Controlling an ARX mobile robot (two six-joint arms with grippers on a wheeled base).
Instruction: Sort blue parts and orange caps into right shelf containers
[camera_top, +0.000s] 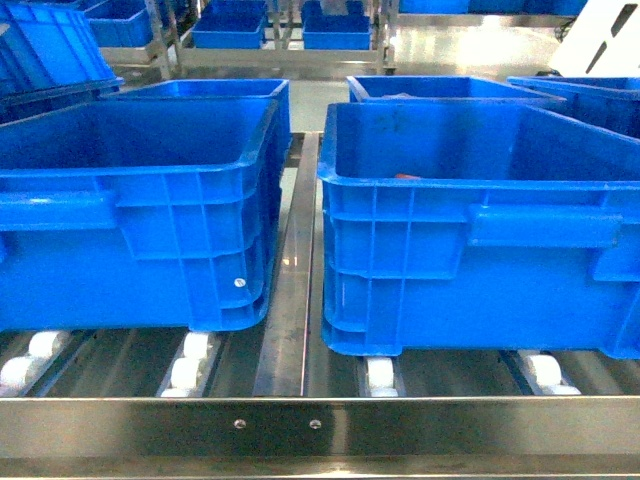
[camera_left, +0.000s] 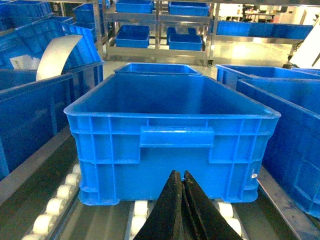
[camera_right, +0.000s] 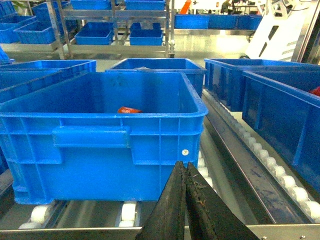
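Note:
Two of the right shelf containers stand side by side on the shelf (camera_top: 320, 425): a left crate (camera_top: 140, 220) and a right crate (camera_top: 480, 230). An orange piece (camera_right: 129, 110), seemingly one of the orange caps, lies on the floor of the right crate (camera_right: 100, 135); the head view shows just a sliver of it (camera_top: 408, 176). No blue parts are in view. My left gripper (camera_left: 181, 172) is shut and holds nothing, low in front of the left crate (camera_left: 175, 135). My right gripper (camera_right: 184, 162) is also shut with nothing in it, near the right crate's front right corner. Neither gripper shows in the head view.
More blue crates (camera_top: 455, 88) stand behind and to both sides on the white rollers (camera_top: 190, 372). A steel divider rail (camera_top: 295, 300) runs between the two front crates. Across the aisle stand racks with further crates (camera_left: 132, 36). A white curved panel (camera_left: 57, 55) leans at the left.

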